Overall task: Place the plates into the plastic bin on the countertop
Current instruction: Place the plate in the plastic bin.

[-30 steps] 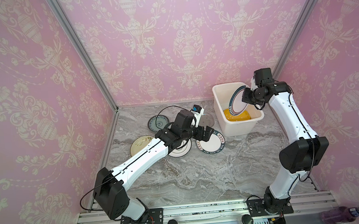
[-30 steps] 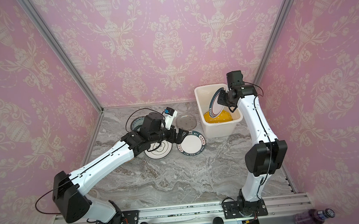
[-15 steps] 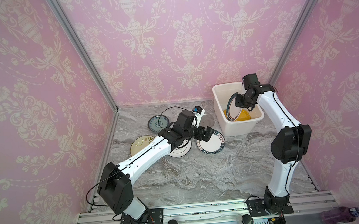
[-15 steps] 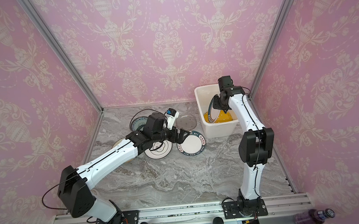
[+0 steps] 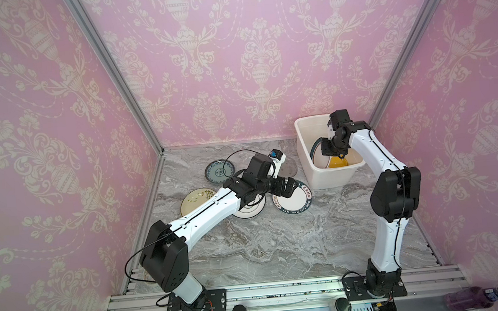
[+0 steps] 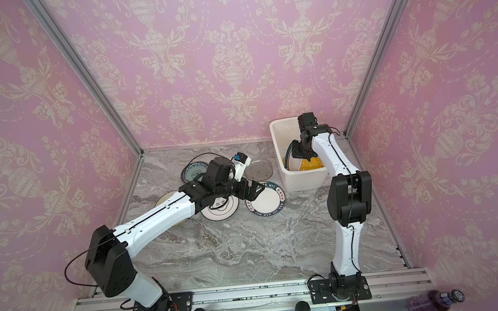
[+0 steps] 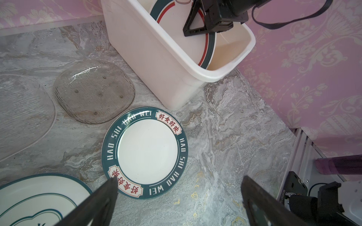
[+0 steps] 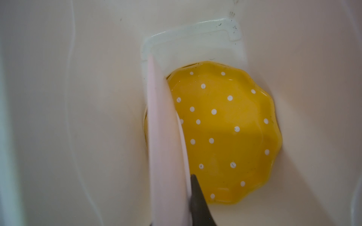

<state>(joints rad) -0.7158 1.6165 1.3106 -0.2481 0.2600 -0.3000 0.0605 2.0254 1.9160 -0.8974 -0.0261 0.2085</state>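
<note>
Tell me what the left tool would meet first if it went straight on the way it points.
Likely the white plate with the teal lettered rim, flat on the countertop: the open left tool points down at it, one fingertip over its rim. Clearance unclear.

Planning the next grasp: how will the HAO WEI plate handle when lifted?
HAO WEI plate: looks like glazed ceramic, so likely stiff, breakable. Glossy face, probably slippery. Lies flat on the countertop; gripping its rim may be hard.
</note>
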